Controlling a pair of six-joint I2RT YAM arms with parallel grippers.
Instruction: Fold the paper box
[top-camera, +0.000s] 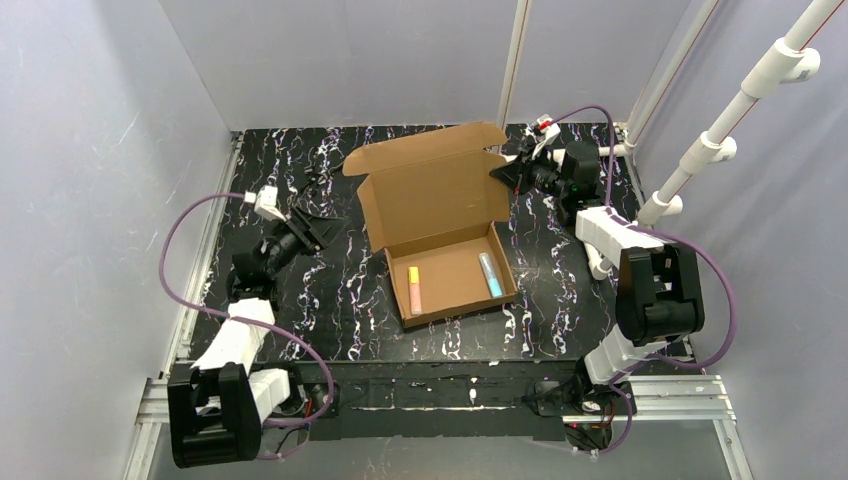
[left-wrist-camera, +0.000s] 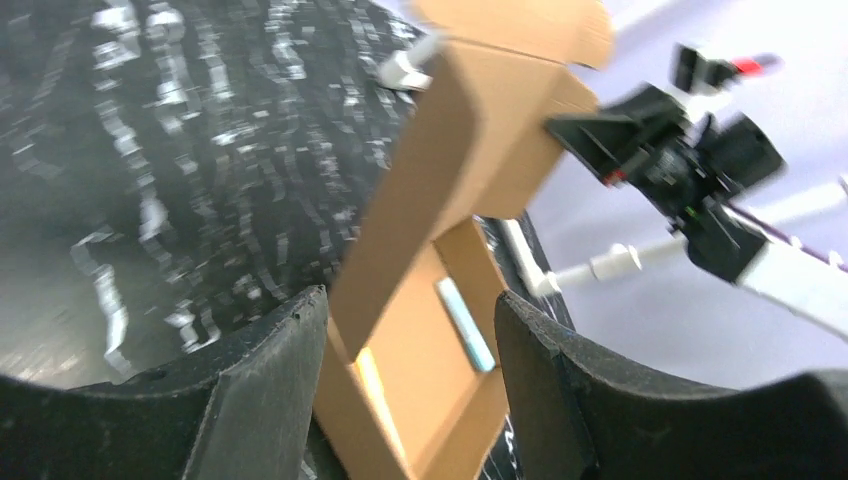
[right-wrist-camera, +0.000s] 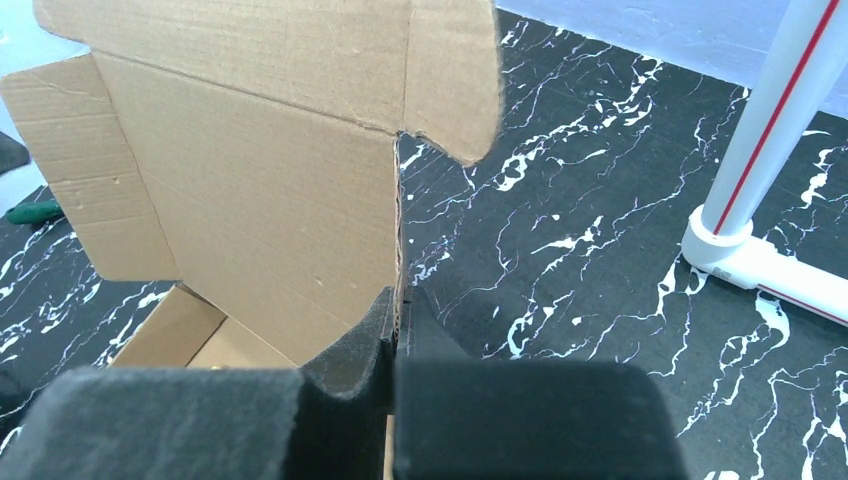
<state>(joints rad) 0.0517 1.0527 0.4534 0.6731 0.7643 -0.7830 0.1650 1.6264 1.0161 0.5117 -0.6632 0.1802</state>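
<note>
Right wrist: right gripper (right-wrist-camera: 398, 305) pinching paper box (right-wrist-camera: 260, 200) lid edge; left gripper (left-wrist-camera: 410, 300) spread, box ahead. Risk: edge may slip, lid flops back.

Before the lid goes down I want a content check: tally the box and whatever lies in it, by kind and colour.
paper box: 1
yellow-and-pink stick: 1
light blue stick: 1
Total: 3
</note>
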